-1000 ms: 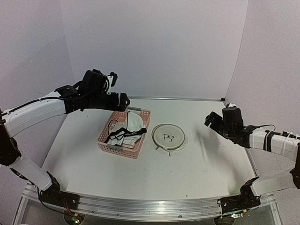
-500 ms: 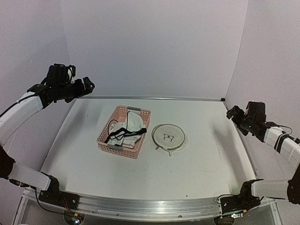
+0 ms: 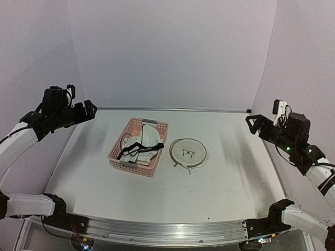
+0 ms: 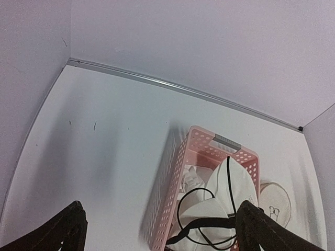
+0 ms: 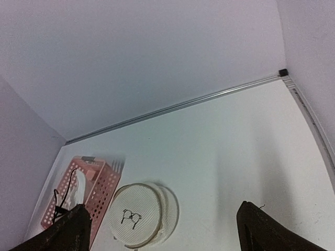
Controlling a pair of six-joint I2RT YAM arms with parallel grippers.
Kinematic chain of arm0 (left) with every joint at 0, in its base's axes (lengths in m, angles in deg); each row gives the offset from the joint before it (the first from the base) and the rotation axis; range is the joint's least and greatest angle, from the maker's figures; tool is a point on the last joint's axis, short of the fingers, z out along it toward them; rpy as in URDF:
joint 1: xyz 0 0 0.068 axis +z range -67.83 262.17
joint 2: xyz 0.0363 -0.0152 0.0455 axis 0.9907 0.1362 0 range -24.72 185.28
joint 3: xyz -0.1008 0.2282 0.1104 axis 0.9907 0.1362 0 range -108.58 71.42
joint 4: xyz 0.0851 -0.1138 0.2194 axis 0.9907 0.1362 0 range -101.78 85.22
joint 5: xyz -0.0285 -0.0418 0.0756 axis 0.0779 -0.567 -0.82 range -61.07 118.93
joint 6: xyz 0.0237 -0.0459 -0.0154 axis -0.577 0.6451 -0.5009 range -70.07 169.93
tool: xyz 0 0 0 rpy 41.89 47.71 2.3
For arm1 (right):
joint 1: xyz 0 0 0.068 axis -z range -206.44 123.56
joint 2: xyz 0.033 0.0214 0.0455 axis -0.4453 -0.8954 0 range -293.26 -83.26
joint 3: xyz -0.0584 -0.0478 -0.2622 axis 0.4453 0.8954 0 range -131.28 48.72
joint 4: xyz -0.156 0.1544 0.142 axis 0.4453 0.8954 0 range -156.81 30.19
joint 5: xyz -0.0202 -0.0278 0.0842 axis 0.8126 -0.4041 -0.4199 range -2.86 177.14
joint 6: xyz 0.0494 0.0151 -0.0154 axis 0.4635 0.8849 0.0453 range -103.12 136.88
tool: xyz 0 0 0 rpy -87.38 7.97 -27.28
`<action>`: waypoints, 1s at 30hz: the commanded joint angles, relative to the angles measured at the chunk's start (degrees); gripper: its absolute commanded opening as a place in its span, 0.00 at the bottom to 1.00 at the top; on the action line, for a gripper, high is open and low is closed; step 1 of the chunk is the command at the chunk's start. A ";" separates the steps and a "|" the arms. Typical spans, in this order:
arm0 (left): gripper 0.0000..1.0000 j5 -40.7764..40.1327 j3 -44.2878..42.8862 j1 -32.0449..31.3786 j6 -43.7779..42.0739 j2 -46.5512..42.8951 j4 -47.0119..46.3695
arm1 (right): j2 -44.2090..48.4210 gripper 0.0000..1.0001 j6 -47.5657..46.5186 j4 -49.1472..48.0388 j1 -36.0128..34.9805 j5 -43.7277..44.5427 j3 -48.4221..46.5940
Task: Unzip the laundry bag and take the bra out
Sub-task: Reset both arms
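The laundry bag [image 3: 188,152] lies collapsed as a flat white mesh disc on the table, black bra drawing facing up; it also shows in the right wrist view [image 5: 140,214] and at the left wrist view's right edge [image 4: 275,201]. The bra [image 3: 144,141], white with black straps, lies in the pink basket [image 3: 119,160] left of the bag, also in the left wrist view [image 4: 222,201]. My left gripper [image 3: 88,109] is open and empty, raised at the far left. My right gripper [image 3: 253,125] is open and empty, raised at the far right. Both are far from the bag.
The pink slotted basket [image 4: 172,191] stands left of centre, its long side toward the bag. A metal rail [image 3: 199,110] runs along the table's back edge under the purple walls. A metal frame [image 3: 167,230] borders the near edge.
My left arm has drawn back from above the basket to the far left. My right arm has swung from near the table's right side out to the right edge.
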 commanded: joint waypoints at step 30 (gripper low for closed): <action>0.99 16.88 10.31 -0.04 -10.44 -21.09 -9.08 | 12.03 0.98 -6.31 4.13 -15.06 16.92 4.24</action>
